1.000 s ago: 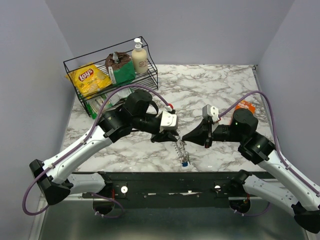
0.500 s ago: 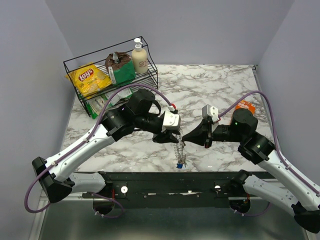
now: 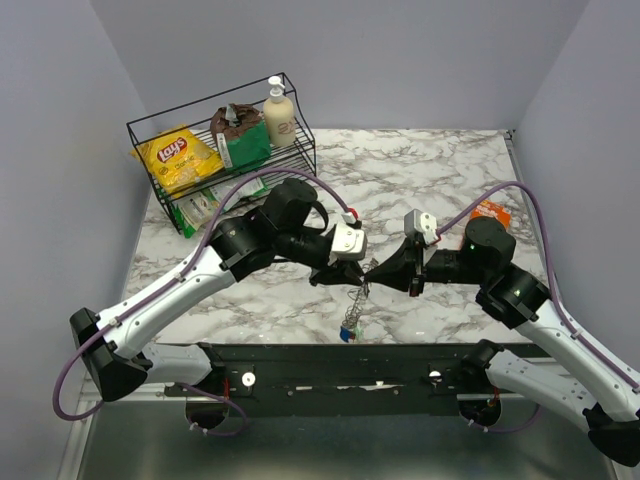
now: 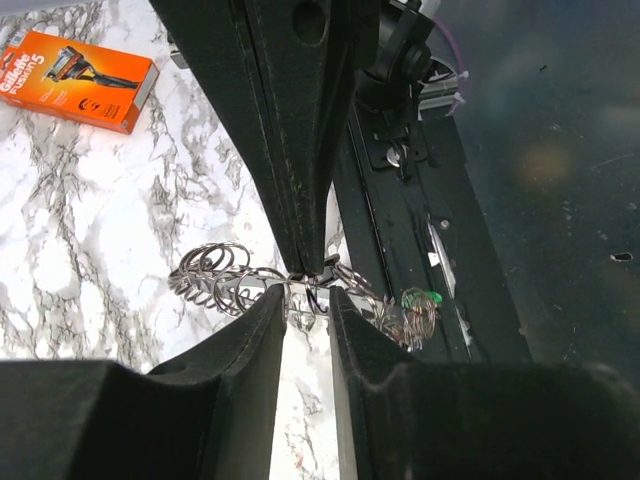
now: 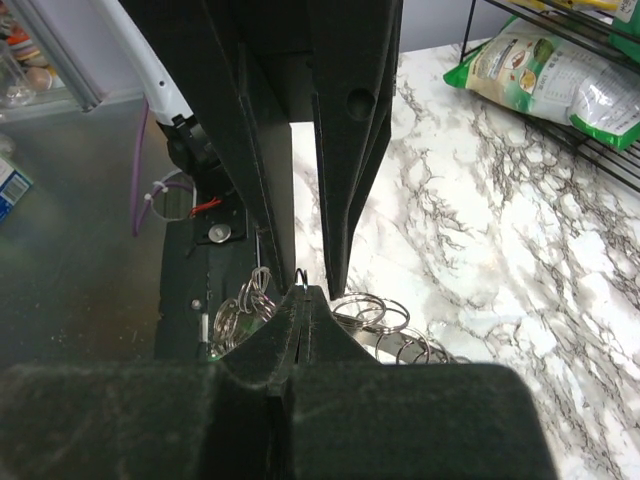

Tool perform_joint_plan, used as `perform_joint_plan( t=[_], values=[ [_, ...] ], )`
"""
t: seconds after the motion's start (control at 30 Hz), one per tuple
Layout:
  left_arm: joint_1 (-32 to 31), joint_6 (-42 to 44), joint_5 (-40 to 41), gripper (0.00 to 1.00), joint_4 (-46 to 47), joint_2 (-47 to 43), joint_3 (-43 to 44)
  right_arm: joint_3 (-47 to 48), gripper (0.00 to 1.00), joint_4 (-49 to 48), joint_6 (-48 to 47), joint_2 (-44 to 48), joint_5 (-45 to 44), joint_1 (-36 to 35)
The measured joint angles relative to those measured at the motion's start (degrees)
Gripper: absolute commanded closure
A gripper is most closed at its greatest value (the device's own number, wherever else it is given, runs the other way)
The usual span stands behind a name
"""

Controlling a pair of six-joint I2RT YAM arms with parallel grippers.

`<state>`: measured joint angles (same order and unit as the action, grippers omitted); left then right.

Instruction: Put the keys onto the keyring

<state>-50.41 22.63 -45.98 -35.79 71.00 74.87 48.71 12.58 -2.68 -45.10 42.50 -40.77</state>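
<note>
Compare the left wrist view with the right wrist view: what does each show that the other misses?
Left wrist only: an orange Gillette razor box. Right wrist only: a green snack bag in the wire rack. Both: the keyring, pinched by the right gripper, with the left gripper flanking it above the marble table.

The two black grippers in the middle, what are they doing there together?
The right gripper is shut on a coil of silvery metal rings, lifted over the marble table. The left gripper meets it at the same spot, jaws slightly apart around the wire. A small blue-headed key hangs at the coil's lower end.
</note>
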Motion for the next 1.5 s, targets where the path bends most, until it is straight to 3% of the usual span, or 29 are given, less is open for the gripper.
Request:
perform_joint_plan(
  t=[0.03, 0.13, 0.4, 0.53, 0.57, 0.7, 1.1, 1.5],
  values=[
    [-0.1, 0.0, 0.0, 0.85, 0.2, 0.1, 0.0, 0.0, 0.99, 0.0, 0.0, 0.0, 0.0, 0.0],
    [-0.6, -0.4, -0.2, 1.00, 0.5, 0.5, 0.0, 0.0, 0.99, 0.0, 0.0, 0.0, 0.0, 0.0],
    [-0.7, -1.7, -0.1, 1.00, 1.9, 1.0, -0.2, 0.0, 0.95, 0.6, 0.0, 0.8, -1.0, 0.0],
    [-0.7, -4.1, 0.8, 1.00, 8.3, -1.1, -4.4, -0.1, 0.72, 0.2, 0.5, 3.1, -3.6, 0.0],
    [-0.7, -5.0, 1.2, 1.00, 10.0, -1.9, -5.9, -0.2, 0.63, -0.2, 0.6, 4.0, -4.3, 0.0],
    [-0.7, -8.4, 2.8, 1.00, 17.8, -5.1, -12.8, -1.1, 0.51, -2.0, 1.3, 7.6, -6.7, 0.0],
    [-0.7, -19.2, 5.7, 1.00, 44.4, -13.6, -27.5, -3.7, 0.54, -3.1, 1.8, 10.5, -8.1, 0.0],
    [-0.7, -23.2, 4.4, 1.00, 54.1, -13.7, -28.2, -3.8, 0.62, -3.6, 2.0, 10.2, -4.6, 0.0]
  ],
)
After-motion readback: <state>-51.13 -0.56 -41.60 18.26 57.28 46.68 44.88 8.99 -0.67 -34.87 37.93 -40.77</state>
